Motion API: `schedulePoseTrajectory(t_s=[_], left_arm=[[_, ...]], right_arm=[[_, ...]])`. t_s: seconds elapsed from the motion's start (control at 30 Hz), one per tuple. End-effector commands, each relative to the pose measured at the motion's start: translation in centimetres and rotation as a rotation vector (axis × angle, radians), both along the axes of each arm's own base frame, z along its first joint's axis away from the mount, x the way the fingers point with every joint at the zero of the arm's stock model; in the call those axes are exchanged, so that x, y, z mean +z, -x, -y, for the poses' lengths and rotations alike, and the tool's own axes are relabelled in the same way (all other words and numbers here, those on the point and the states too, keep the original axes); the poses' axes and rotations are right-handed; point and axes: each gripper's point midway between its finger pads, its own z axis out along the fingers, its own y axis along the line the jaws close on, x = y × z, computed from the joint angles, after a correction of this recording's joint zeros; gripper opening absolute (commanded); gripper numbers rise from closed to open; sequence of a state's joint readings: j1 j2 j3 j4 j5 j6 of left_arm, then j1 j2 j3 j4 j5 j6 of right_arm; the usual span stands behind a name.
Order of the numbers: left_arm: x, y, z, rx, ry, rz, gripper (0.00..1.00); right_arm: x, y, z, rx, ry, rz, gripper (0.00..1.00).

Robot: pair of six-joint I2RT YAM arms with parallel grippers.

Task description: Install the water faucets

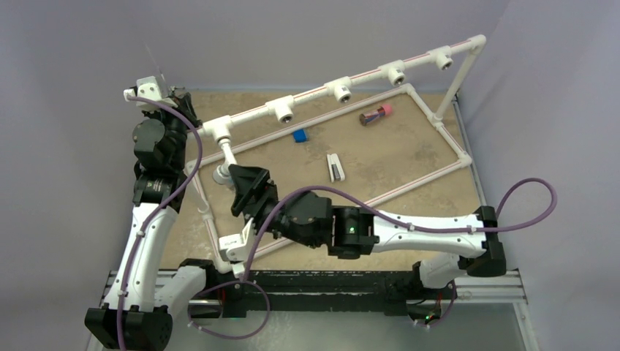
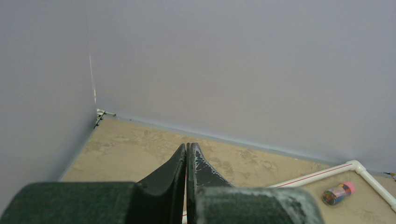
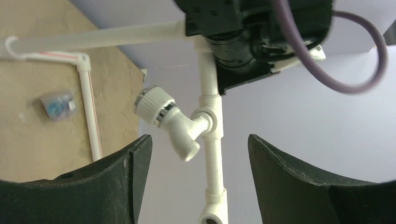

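Tan table (image 1: 409,153) carries white pipe frame (image 1: 314,93). The right gripper (image 3: 198,140) reaches across to the frame's left end with jaws wide apart. The left gripper (image 2: 187,147) is up at the far left corner, fingers pressed together on nothing. The water faucet (image 3: 175,123) sits in a T-fitting (image 3: 208,122) on the pipe. In the right wrist view it lies in the gap just past the fingertips, nearer the left-hand finger, touching neither, knob up-left.
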State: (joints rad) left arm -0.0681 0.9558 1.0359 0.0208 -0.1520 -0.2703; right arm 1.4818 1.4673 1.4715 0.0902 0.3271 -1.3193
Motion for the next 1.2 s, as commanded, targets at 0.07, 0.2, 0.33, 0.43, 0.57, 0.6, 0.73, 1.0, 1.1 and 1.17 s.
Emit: schedulePoseTrajectory(t_s=[0.07,0.2,0.33,0.43,0.57,0.6,0.73,1.0,1.1,1.17], left_arm=[[-11.6,0.9,2.4,-0.117,-0.008,-0.387,0.00],[-11.6,0.9,2.5,-0.121,-0.006,-0.387,0.00],[-11.5,1.0,2.5,-0.123,-0.005,-0.385,0.00],[-11.4,1.0,2.5,-0.122,-0.005,-0.381,0.00],[-11.4,1.0,2.5,-0.122,-0.004,-0.380,0.00],[-11.4,1.1,2.5,-0.121,-0.004,-0.380,0.00],[-11.4,1.1,2.6,-0.122,-0.004,-0.379,0.00],[-11.4,1.1,2.6,-0.122,-0.005,-0.380,0.00],[-11.4,1.0,2.6,-0.122,-0.006,-0.381,0.00],[-11.5,1.0,2.5,-0.121,-0.006,-0.384,0.00]], right_arm=[[-2.4,-2.6,0.5,-0.209,0.226,0.271,0.76],[-2.8,-3.4,-0.1,-0.276,0.252,0.340,0.76],[-3.0,-3.9,-1.0,-0.312,0.261,0.375,0.76],[-2.3,-4.1,-1.7,-0.332,0.230,0.388,0.76],[-1.8,-4.7,-2.3,-0.368,0.205,0.387,0.76],[-1.8,-4.9,-2.5,-0.374,0.201,0.387,0.76],[-1.7,-6.3,-2.7,-0.409,0.175,0.384,0.75],[-2.2,-8.2,-2.7,-0.442,0.135,0.353,0.64],[-2.4,-8.3,-2.9,-0.445,0.112,0.329,0.45],[-2.4,-8.3,-2.9,-0.452,0.082,0.311,0.31]])
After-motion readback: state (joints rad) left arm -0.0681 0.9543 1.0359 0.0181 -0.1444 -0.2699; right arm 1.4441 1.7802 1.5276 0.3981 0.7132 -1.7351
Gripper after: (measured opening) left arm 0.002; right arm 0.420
